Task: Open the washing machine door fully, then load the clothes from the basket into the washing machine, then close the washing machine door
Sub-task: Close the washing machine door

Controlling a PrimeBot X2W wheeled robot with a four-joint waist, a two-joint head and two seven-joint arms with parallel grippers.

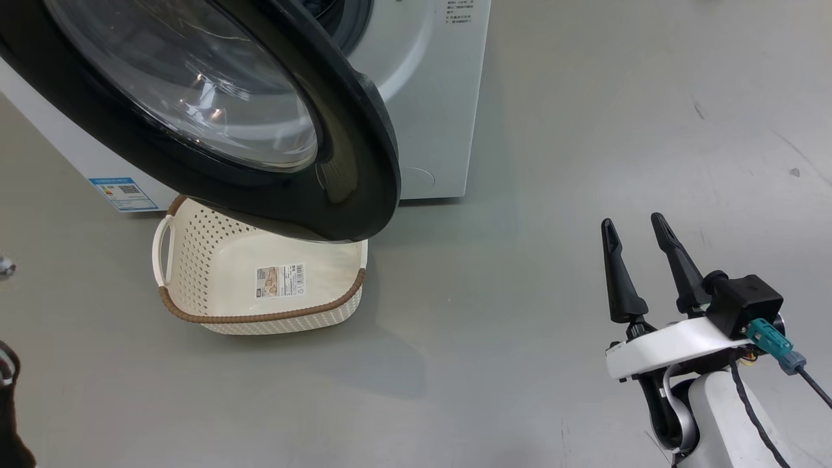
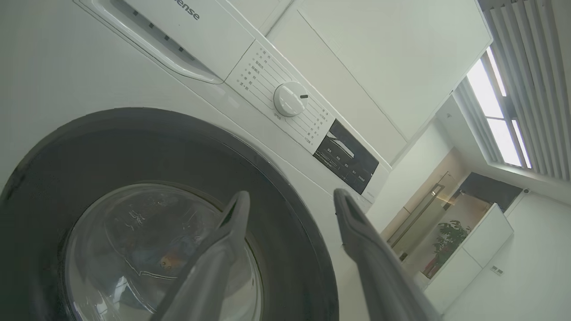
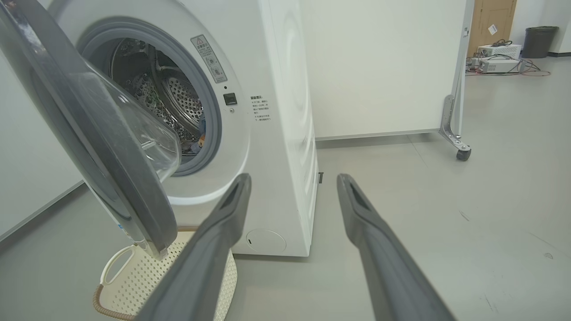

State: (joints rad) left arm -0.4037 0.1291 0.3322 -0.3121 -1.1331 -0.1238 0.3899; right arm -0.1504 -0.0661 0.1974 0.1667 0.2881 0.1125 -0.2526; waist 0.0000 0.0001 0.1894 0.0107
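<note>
The washing machine (image 1: 435,97) is a white front loader, and its door (image 1: 351,130) with a black rim and bulging glass stands partly swung out over the basket (image 1: 260,318). The cream perforated basket holds nothing but its sticker. In the right wrist view, the door (image 3: 111,156) leaves the steel drum visible, with blue and orange clothes (image 3: 196,143) low inside it. My right gripper (image 1: 632,221) stands open over bare floor, well right of the machine. My left gripper (image 2: 291,192) is open, close to the door's outer face (image 2: 276,214) and below the control dial.
Bare grey floor (image 1: 585,130) stretches to the right of the machine. A white wheeled partition (image 3: 461,154) stands behind it. Farther back right are equipment boxes (image 3: 495,58) and a dark bin (image 3: 537,40). Part of my left arm shows at the left edge.
</note>
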